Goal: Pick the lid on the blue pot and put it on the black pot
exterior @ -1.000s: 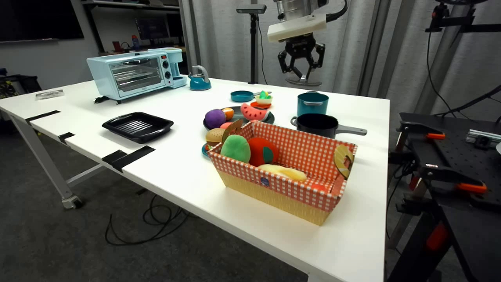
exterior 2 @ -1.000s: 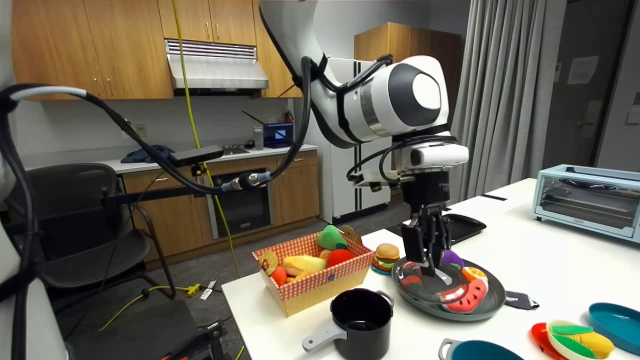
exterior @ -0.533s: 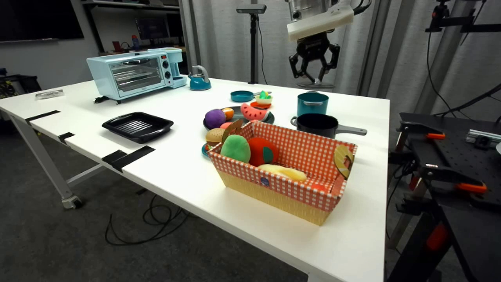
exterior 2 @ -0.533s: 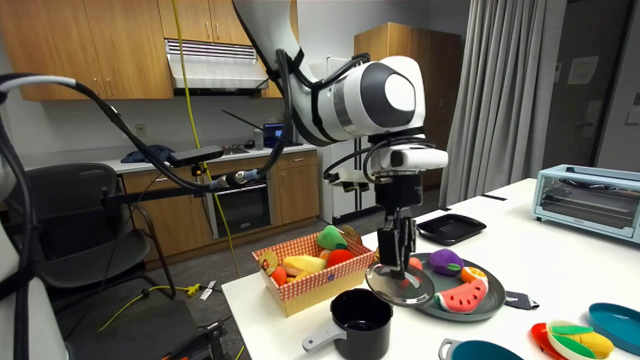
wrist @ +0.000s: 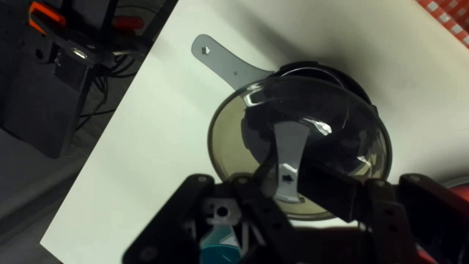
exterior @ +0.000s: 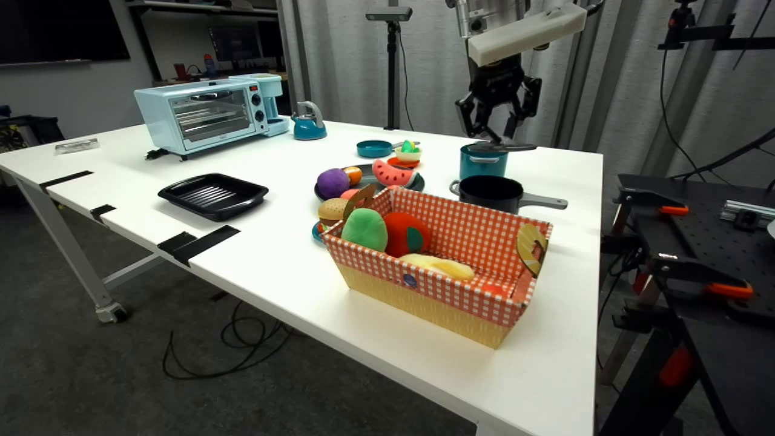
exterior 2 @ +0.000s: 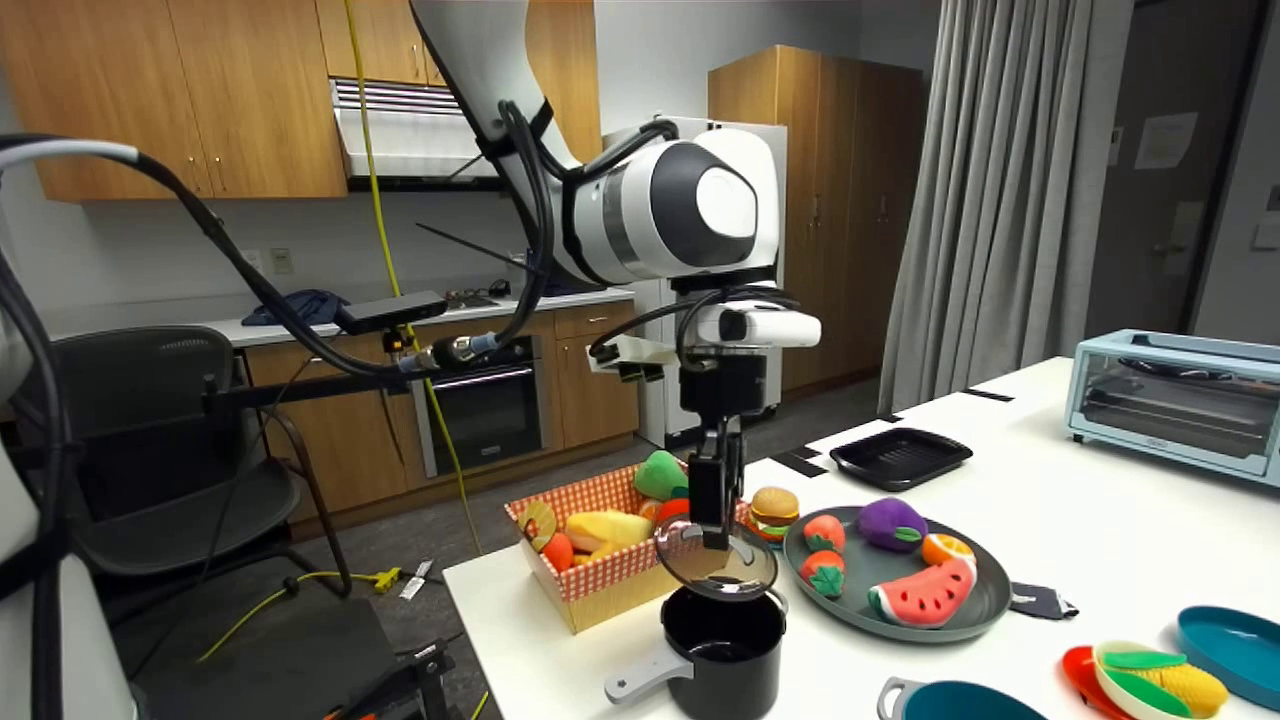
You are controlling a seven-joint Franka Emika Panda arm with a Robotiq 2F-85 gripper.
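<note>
The lid, a round see-through dark lid [wrist: 329, 110] with a grey strap handle, hangs tilted from my gripper [wrist: 287, 161], which is shut on that handle. In an exterior view the lid [exterior 2: 690, 562] is just above the black pot [exterior 2: 735, 675], overlapping its far rim. In the wrist view the lid covers most of the black pot, whose far rim [wrist: 318, 69] shows beyond it, off-centre. The black pot's grey handle [wrist: 229, 62] points up-left there. The blue pot [exterior: 478, 165] stands uncovered beside the black pot, partly behind the lid; its edge shows in the wrist view [wrist: 220, 253].
The red checkered basket [exterior 2: 640, 580] with toy food stands close to the black pot. A grey pan [exterior 2: 850, 612] with toy fruit lies on the other side. A toy burger [exterior 2: 773, 510], a black tray [exterior: 212, 195] and a toaster oven [exterior: 200, 115] are farther off. The table edge [wrist: 110, 126] runs near the pot.
My gripper has carried the lid from above the grey pan to above the black pot, moving sideways at about the same height. The lid has tilted more. The pots have not moved.
</note>
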